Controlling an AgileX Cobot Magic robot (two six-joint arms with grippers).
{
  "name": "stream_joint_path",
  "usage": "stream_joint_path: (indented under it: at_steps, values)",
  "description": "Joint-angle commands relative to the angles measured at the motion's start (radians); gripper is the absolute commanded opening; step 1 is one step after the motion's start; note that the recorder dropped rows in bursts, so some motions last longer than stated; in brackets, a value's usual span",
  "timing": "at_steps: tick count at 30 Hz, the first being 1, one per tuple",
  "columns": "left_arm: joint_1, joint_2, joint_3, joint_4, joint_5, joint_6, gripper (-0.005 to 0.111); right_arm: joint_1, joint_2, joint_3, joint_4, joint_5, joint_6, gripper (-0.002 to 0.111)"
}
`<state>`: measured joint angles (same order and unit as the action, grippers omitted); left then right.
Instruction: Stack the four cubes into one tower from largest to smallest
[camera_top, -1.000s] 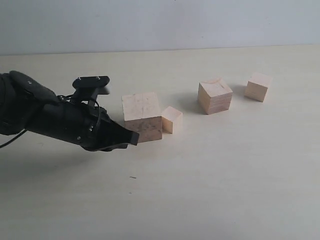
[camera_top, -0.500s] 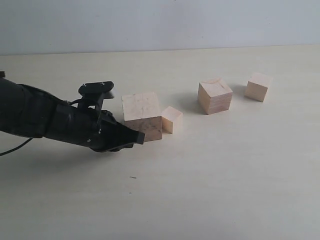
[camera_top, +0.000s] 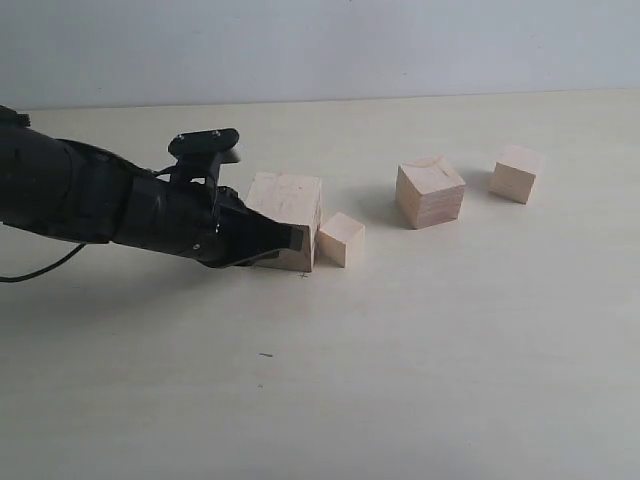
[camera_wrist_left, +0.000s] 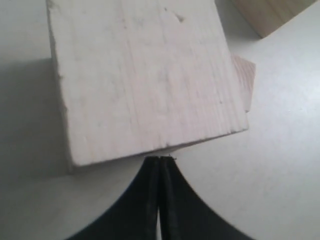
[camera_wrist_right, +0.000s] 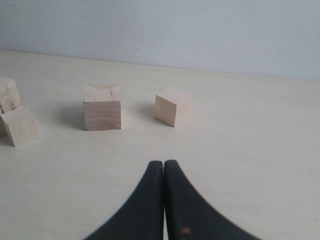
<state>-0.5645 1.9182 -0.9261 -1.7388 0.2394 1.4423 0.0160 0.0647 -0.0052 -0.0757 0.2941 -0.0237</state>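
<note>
The largest cube (camera_top: 288, 200) sits left of centre and seems tipped back a little. My left gripper (camera_top: 298, 238) is shut, and its tip touches the low front edge of that cube (camera_wrist_left: 145, 80); nothing is held. The smallest cube (camera_top: 342, 240) stands right beside the largest cube, on its right. Further right are the second-largest cube (camera_top: 430, 190) and, behind it to the right, a smaller cube (camera_top: 516, 173). My right gripper (camera_wrist_right: 164, 162) is shut and empty, low over bare table, facing those two cubes (camera_wrist_right: 102, 107) (camera_wrist_right: 172, 106). It is out of the exterior view.
The pale table (camera_top: 420, 360) stretches bare in front of the cubes. A grey wall (camera_top: 400, 45) runs behind the table's far edge. The black left arm (camera_top: 80, 195) reaches in low from the left side.
My left gripper has moved right and back, up against the largest cube. That cube has shifted away and turned or tipped slightly. The other cubes have stayed put.
</note>
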Motion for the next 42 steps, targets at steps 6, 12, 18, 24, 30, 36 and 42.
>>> stream_joint_path:
  at_steps: [6,12,18,24,30,36,42]
  values:
    - [-0.004,0.001,-0.007,-0.006,0.075,-0.007,0.0,-0.004,0.004,0.005,-0.001,-0.005,0.003,0.0]
    - [-0.004,0.031,-0.045,-0.006,0.09,0.001,0.0,-0.004,0.004,0.005,-0.001,-0.005,0.003,0.0]
    - [-0.004,0.067,-0.097,-0.006,0.143,-0.002,0.0,-0.004,0.004,0.005,-0.001,-0.005,0.003,0.0]
    - [-0.004,-0.018,-0.097,0.015,0.156,-0.006,0.0,-0.004,0.004,0.005,-0.001,-0.005,0.003,0.0]
    - [0.006,-0.347,-0.097,0.135,-0.123,-0.005,0.0,-0.004,0.004,0.005,-0.001,-0.005,0.003,0.0]
    - [0.362,-0.595,0.057,0.144,-0.308,-0.005,0.0,-0.004,0.004,0.005,-0.001,-0.005,0.003,0.0]
    - [0.876,-0.943,0.367,0.156,-0.065,0.02,0.0,-0.004,0.004,0.005,-0.11,-0.003,-0.097,0.0]
